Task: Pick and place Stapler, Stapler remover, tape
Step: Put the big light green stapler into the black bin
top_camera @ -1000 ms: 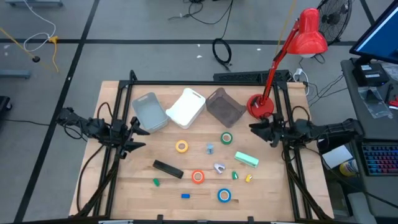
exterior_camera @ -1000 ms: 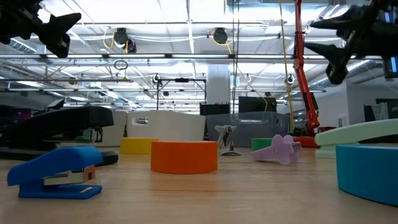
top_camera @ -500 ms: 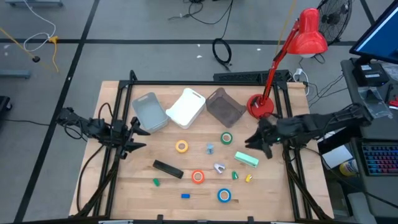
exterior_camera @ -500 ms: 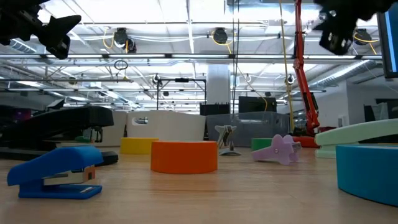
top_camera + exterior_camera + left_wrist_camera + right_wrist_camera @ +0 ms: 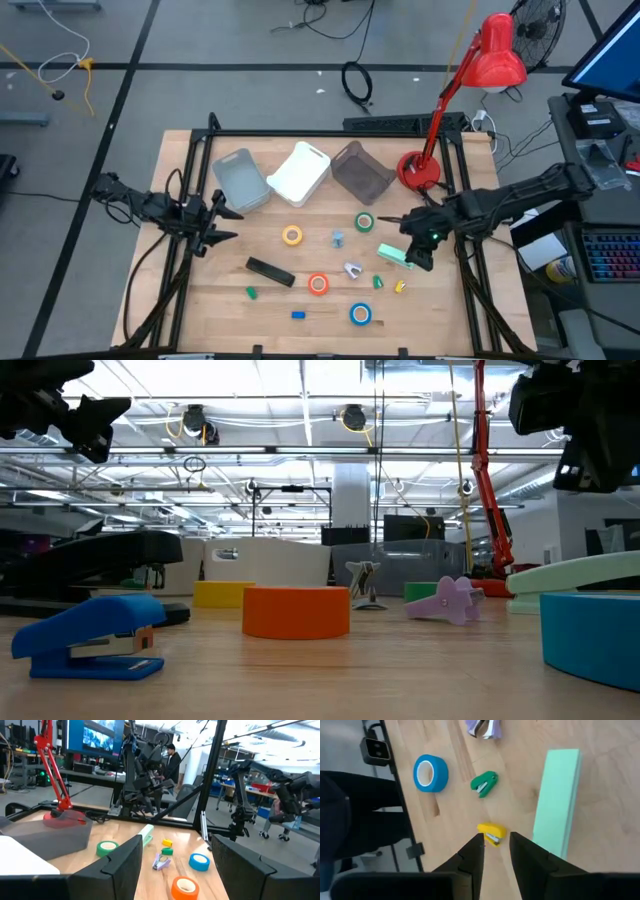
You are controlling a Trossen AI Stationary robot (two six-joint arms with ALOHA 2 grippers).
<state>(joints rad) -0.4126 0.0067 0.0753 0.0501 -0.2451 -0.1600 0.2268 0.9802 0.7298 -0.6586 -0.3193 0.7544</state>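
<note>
My right gripper (image 5: pixel 413 256) (image 5: pixel 496 851) hangs nearly closed above the table, pointing down, just beside the mint-green stapler (image 5: pixel 393 255) (image 5: pixel 557 800) and over a tiny yellow stapler (image 5: pixel 491 832). The purple staple remover (image 5: pixel 352 268) lies to the table's left of it. Yellow tape (image 5: pixel 292 235), green tape (image 5: pixel 364 222), orange tape (image 5: pixel 318 284) and blue tape (image 5: pixel 360 314) lie flat on the wood. A black stapler (image 5: pixel 270 270) lies toward the left. My left gripper (image 5: pixel 225 215) (image 5: pixel 175 865) waits open at the table's left side.
Three bins stand along the far side: grey-blue (image 5: pixel 241 180), white (image 5: pixel 300 172) and dark grey (image 5: pixel 362 172). A red desk lamp (image 5: pixel 418 170) stands at the far right. Tiny green (image 5: pixel 251 293), blue (image 5: pixel 298 314) and green (image 5: pixel 378 282) staplers are scattered near the front.
My right gripper has swung toward the table's near side, and has tipped from level to pointing down beside the mint-green stapler. Nothing on the table has moved.
</note>
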